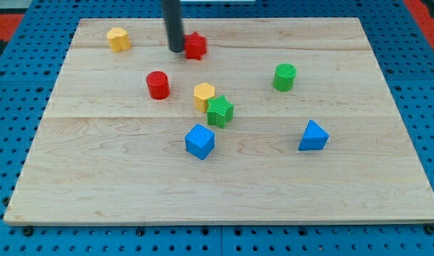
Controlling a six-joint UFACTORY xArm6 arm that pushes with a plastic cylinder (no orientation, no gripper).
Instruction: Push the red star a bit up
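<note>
The red star [196, 45] lies near the view's top, left of centre, on the wooden board [131, 185]. My dark rod comes down from the view's top edge. My tip [176, 50] rests on the board at the star's left side, touching it or nearly so.
A yellow block [118, 39] sits at the top left. A red cylinder [158, 84] lies below my tip. A yellow block [204, 95] touches a green star [220, 112] mid-board. A blue cube [199, 141], a blue triangle [313, 136] and a green cylinder [285, 77] stand apart.
</note>
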